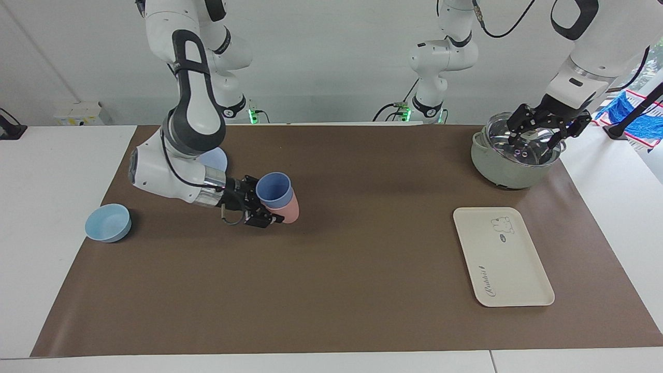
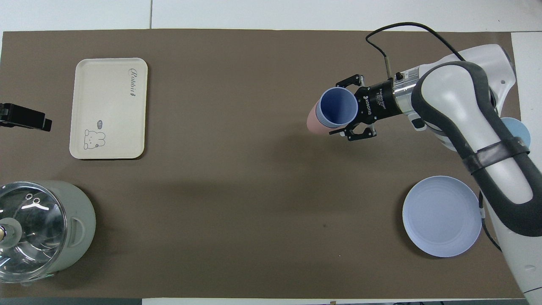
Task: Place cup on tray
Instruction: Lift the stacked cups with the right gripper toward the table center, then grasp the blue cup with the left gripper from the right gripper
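Note:
The blue cup (image 1: 274,189) is nested inside a pink cup (image 1: 291,210) above the brown mat, toward the right arm's end of the table. My right gripper (image 1: 269,203) reaches in level, with its fingers closed on the stacked cups. In the overhead view the blue cup (image 2: 334,111) sits in the pink cup (image 2: 313,123), between the right gripper's (image 2: 337,108) fingers. The cream tray (image 1: 502,259) with the rabbit drawing lies empty toward the left arm's end, also in the overhead view (image 2: 108,108). My left gripper (image 1: 541,132) waits, open, high over the table.
A grey pot with a glass lid (image 1: 513,160) stands nearer to the robots than the tray. A round blue plate (image 2: 441,216) lies under the right arm. A light-blue bowl (image 1: 107,223) sits at the mat's edge at the right arm's end.

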Robot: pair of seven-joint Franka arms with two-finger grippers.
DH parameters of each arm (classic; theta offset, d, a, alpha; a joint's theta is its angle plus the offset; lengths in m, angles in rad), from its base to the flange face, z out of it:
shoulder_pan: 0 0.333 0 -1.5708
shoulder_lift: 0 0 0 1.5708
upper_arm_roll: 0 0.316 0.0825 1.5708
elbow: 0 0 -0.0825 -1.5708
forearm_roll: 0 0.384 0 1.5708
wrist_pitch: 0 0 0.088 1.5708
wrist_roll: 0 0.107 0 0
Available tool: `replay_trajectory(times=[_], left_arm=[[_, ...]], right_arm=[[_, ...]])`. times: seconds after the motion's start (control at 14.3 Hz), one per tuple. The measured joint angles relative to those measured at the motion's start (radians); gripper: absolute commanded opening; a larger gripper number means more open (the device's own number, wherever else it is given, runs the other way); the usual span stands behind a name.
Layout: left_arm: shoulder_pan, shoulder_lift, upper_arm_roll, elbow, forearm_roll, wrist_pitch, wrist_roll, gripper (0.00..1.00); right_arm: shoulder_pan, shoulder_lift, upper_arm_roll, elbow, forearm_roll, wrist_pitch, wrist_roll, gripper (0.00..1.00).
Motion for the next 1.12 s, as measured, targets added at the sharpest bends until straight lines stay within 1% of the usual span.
replay_trajectory(times=[0.28,0.35,0.42,0.56,0.77,0.91,1.12], left_arm=[[-0.004,-0.001,-0.003,0.000,-0.001,0.000,-0.008,1.00],[-0.008,-0.002,-0.008,0.000,-0.002,0.000,-0.047,1.00],[-0.021,-0.004,-0.016,0.000,-0.006,0.000,-0.132,1.00],[-0.089,-0.006,-0.040,0.000,-0.008,0.015,-0.366,1.00],[-0.249,-0.006,-0.058,-0.004,-0.008,0.107,-0.652,1.00],[-0.313,-0.005,-0.059,-0.017,-0.008,0.171,-0.758,1.00],[-0.390,0.020,-0.060,-0.041,-0.008,0.238,-0.857,1.00]], right_arm=[[0.170,-0.011,0.002,-0.004,0.004,0.191,0.213,0.00],[0.206,-0.011,0.003,-0.005,0.010,0.229,0.250,0.00],[0.239,-0.011,0.003,-0.005,0.016,0.262,0.277,0.00],[0.297,-0.011,0.003,-0.007,0.019,0.315,0.332,0.00],[0.368,-0.011,0.002,-0.010,0.019,0.369,0.389,0.00],[0.404,-0.011,0.002,-0.012,0.019,0.415,0.417,0.00],[0.414,-0.011,0.001,-0.014,0.019,0.430,0.425,0.00]])
